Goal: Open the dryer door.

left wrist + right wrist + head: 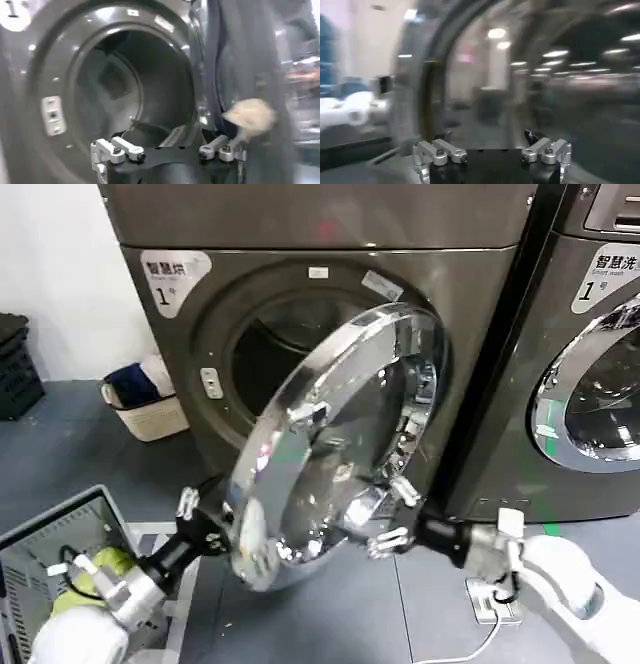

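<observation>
Nearest the robot, the left gripper (205, 519) sits at the lower left edge of the dryer door (330, 444), jaws apart, not gripping it. The right gripper (395, 514) is at the door's lower right, fingers spread wide against the glass face, holding nothing. The chrome-rimmed door stands swung partly open in front of the dryer (330, 304), hinged on its right side. Behind the door, the dark drum opening (135, 85) is exposed. Left of the dryer, farther back, a basket (150, 409) rests on the floor.
</observation>
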Controlling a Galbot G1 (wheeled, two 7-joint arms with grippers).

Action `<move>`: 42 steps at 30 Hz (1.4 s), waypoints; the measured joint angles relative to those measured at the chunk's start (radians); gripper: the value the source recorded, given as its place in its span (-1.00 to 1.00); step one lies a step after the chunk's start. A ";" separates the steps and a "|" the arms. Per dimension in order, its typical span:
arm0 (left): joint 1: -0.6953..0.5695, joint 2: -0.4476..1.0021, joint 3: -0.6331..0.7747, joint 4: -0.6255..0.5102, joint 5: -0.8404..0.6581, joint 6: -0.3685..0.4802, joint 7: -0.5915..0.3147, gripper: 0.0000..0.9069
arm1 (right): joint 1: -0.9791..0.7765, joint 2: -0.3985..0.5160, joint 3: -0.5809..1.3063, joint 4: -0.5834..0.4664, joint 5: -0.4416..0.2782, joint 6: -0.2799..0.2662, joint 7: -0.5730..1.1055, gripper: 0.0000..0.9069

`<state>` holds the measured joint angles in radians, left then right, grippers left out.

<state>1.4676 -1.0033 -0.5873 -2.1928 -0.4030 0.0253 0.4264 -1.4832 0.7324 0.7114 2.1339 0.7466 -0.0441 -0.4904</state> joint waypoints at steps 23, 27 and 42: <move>-0.266 0.053 0.271 0.069 -0.048 0.004 -0.006 1.00 | -0.433 0.484 0.570 0.055 -0.261 0.093 0.402 1.00; -0.320 0.036 0.338 0.093 -0.042 0.008 -0.009 1.00 | -0.429 0.570 0.636 0.054 -0.288 0.070 0.447 1.00; -0.565 -0.043 0.611 0.227 -0.033 0.028 -0.042 1.00 | -0.386 0.792 0.830 0.017 -0.387 0.006 0.586 1.00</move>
<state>0.9031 -1.0460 0.0241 -1.9661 -0.4363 0.0536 0.3844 -1.8693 1.5244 1.5419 2.1506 0.3597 -0.0378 0.0951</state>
